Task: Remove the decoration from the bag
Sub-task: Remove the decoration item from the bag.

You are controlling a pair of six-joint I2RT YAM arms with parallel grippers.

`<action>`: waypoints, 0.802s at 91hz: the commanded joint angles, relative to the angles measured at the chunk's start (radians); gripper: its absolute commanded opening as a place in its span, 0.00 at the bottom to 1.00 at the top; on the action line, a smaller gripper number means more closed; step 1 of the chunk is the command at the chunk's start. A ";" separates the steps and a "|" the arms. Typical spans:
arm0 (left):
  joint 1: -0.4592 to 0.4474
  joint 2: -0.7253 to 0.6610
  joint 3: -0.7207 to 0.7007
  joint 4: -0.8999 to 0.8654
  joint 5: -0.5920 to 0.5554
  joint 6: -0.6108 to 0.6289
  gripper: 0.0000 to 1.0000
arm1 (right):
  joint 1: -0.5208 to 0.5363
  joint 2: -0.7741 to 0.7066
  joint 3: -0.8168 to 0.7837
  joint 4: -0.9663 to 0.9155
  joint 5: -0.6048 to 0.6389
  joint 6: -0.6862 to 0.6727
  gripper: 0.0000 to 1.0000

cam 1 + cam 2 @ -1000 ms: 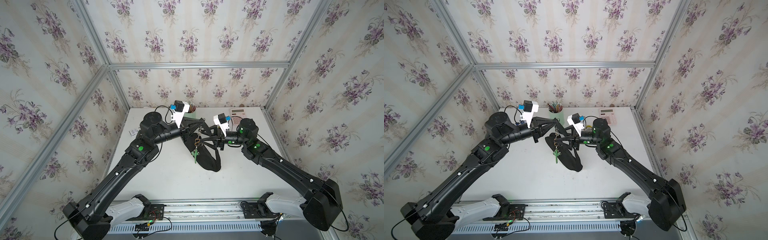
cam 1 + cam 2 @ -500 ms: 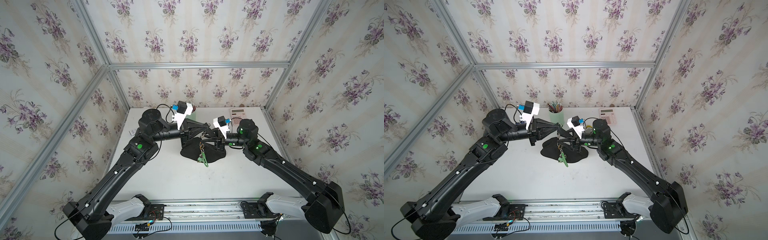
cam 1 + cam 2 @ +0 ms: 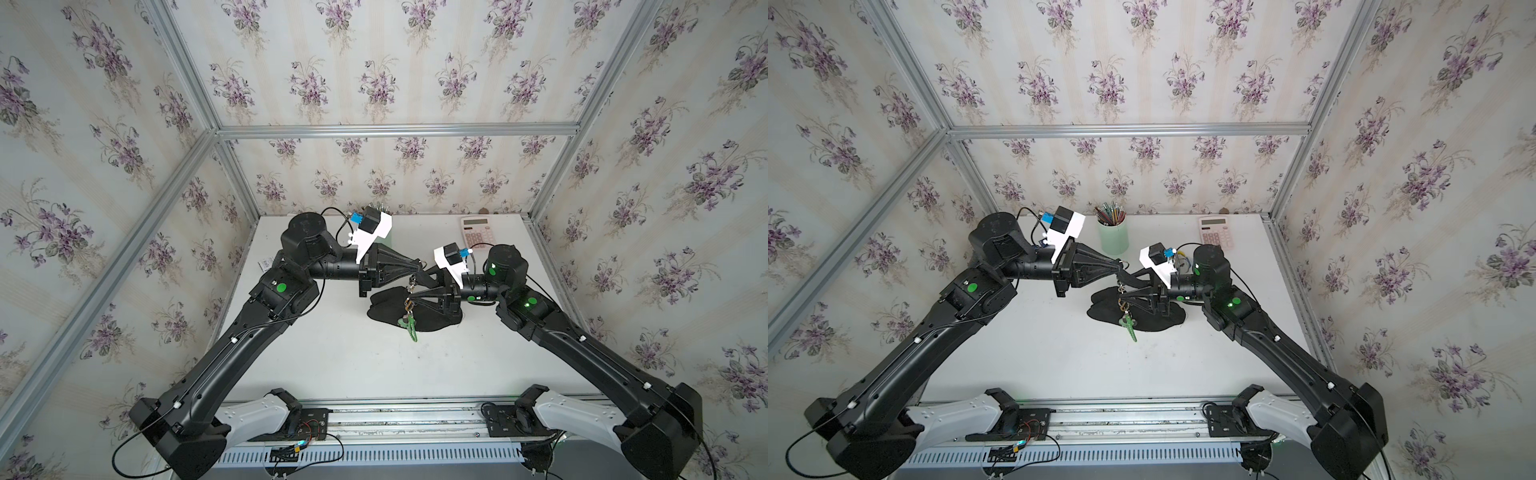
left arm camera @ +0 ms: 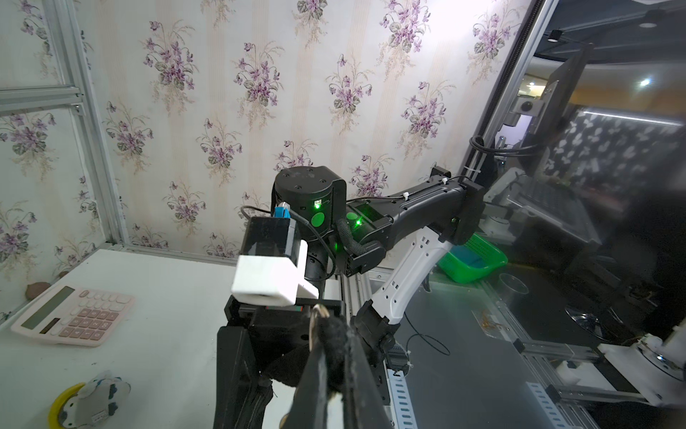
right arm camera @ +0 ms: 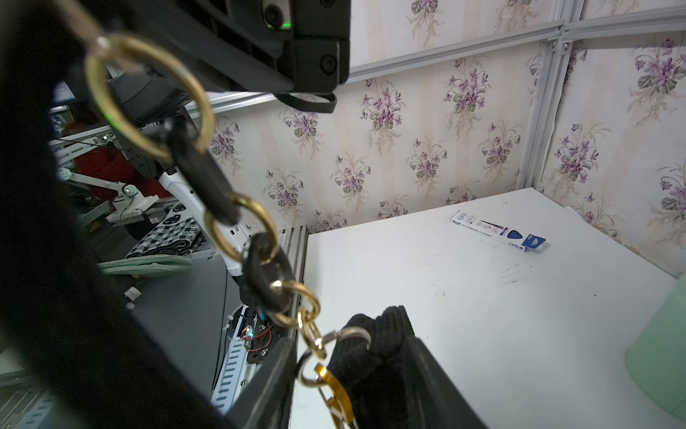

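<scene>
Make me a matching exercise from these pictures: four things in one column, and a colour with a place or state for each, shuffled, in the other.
Things
1. bag
2. keychain
3. calculator
4. cup

Descriptions
a. pink, at the far edge of the table
b. green cord, dangling in front of black fabric
c. pale green, full of pencils
d. black, hanging from the left gripper

Pairs: 1-d, 2-b, 3-a, 4-c
</scene>
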 commanded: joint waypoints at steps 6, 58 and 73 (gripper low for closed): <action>0.001 0.008 0.009 -0.009 0.104 0.034 0.00 | 0.001 -0.044 0.003 -0.069 0.003 -0.058 0.56; 0.023 0.103 0.090 -0.075 0.165 0.100 0.00 | 0.001 -0.049 0.016 -0.073 -0.024 -0.035 0.00; 0.044 0.088 0.009 -0.006 -0.028 0.051 0.00 | 0.001 -0.080 0.039 -0.027 0.015 0.052 0.00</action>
